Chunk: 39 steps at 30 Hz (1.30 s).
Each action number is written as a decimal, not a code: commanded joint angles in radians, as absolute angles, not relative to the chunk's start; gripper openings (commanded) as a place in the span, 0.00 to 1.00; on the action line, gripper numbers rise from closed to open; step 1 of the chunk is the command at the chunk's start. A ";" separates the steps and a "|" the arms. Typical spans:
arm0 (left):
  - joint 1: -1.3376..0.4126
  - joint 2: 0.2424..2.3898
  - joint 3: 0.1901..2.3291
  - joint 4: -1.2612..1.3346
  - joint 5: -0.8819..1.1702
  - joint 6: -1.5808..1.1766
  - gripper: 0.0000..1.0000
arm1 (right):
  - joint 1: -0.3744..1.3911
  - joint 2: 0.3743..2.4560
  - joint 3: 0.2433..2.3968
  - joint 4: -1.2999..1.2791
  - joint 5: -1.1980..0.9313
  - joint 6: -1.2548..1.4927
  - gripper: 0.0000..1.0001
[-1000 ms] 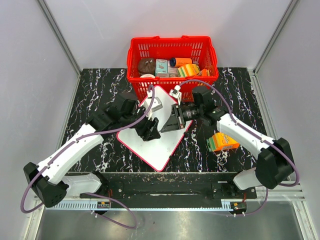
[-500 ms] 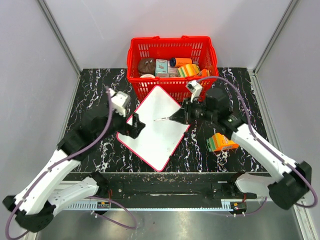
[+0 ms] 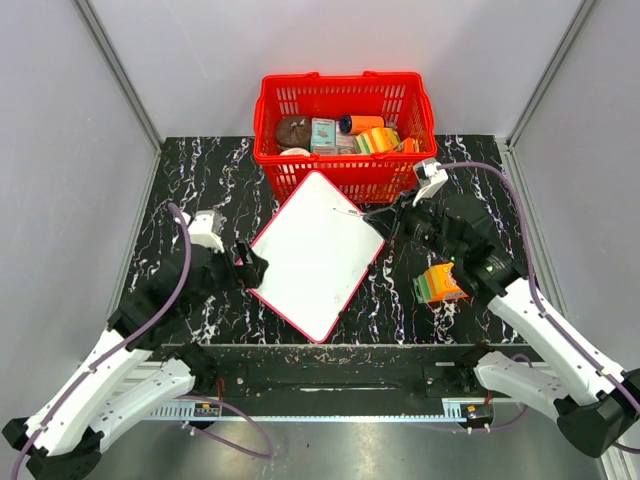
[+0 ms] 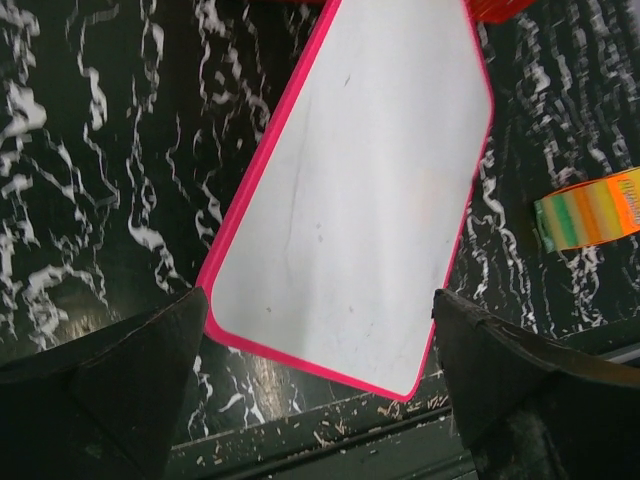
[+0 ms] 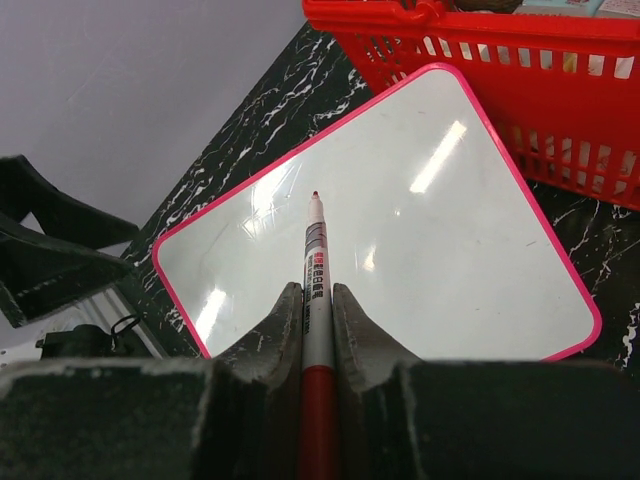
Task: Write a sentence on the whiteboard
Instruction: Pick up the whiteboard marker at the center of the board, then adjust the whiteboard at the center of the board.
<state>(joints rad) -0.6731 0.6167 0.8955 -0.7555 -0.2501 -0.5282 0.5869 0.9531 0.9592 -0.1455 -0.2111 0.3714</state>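
Just behind the whiteboard [image 3: 318, 255], red basket [image 3: 340, 178]; nearby, orange box [image 3: 442, 284].

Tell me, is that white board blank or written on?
Blank. The whiteboard shows only glare and faint smudges, no words, in all three views; the uncapped marker sits pinched in the right tool.

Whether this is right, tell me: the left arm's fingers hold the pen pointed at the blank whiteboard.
Not right. The right arm's fingers hold the pen, seen in the right wrist view. It does point at the blank whiteboard.
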 commanded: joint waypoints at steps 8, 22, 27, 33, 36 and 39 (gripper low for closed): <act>-0.664 0.555 0.661 -0.643 -0.236 -0.773 0.99 | 0.592 1.000 0.963 -0.081 -0.207 0.385 0.00; -0.661 0.453 0.513 -0.551 -0.218 -0.796 0.97 | 0.591 1.014 0.962 -0.064 -0.224 0.388 0.00; -0.657 0.472 0.465 -0.437 -0.158 -0.776 0.93 | 0.592 1.006 0.957 -0.061 -0.227 0.385 0.00; -0.634 0.503 0.373 -0.225 -0.068 -0.752 0.84 | 0.592 1.012 0.959 -0.067 -0.236 0.382 0.00; -0.608 0.494 0.318 -0.152 -0.020 -0.744 0.74 | 0.591 1.008 0.957 -0.071 -0.227 0.380 0.00; -0.585 0.500 0.299 -0.123 -0.006 -0.724 0.60 | 0.592 1.008 0.960 -0.075 -0.224 0.379 0.00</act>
